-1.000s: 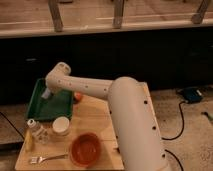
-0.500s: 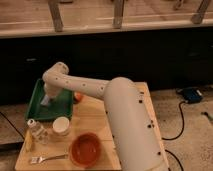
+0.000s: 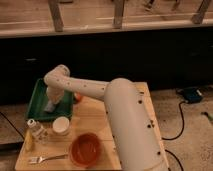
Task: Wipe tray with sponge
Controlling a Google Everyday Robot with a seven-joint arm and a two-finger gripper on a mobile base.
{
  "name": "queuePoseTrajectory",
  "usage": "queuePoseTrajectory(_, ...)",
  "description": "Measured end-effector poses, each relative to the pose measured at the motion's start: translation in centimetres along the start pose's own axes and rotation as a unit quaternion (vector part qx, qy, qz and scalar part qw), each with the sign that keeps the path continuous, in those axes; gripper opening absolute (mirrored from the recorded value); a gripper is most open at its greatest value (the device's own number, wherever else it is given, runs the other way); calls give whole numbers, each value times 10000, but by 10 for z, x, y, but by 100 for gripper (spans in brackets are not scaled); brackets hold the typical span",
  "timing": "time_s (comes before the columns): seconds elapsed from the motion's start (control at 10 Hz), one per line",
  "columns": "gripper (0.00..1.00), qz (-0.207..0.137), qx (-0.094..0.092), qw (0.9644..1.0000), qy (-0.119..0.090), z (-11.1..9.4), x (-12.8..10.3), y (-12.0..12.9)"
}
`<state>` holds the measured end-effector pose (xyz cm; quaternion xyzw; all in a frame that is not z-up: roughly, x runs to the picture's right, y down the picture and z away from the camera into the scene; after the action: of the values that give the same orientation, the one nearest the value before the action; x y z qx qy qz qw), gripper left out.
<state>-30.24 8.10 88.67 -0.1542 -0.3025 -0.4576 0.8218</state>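
The dark green tray point(image 3: 38, 98) lies at the back left of the wooden table. My white arm reaches over it from the right, and its wrist bends down into the tray. My gripper point(image 3: 51, 104) is low over the middle of the tray, near its front half. A pale light-blue patch right under the gripper tip looks like the sponge point(image 3: 48, 108), held in the gripper. The arm hides most of the sponge.
A white cup point(image 3: 61, 125) stands just in front of the tray. An orange bowl point(image 3: 85, 148), a fork point(image 3: 47, 158) and a small bottle point(image 3: 34, 128) sit on the table's point(image 3: 95, 120) front part. An orange object point(image 3: 78, 98) lies by the tray's right rim. A blue box point(image 3: 190, 94) with a cable is on the floor.
The gripper has moved from the back of the tray toward its front edge, staying low over the tray floor. The other objects have not moved.
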Motion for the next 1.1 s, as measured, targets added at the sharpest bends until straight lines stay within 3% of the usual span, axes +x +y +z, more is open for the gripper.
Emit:
queuePoseTrajectory(0.3, 2, 253, -11, 9994, 221, -4, 3, 7)
queuePoseTrajectory(0.4, 2, 398, 26, 9980, 483, -13, 21, 15)
queuePoseTrajectory(0.6, 2, 516, 114, 9960, 721, -24, 52, 27)
queuePoseTrajectory(0.9, 2, 438, 228, 9957, 784, -24, 71, 14)
queuePoseTrajectory(1.1, 2, 243, 299, 9972, 645, -12, 65, -12)
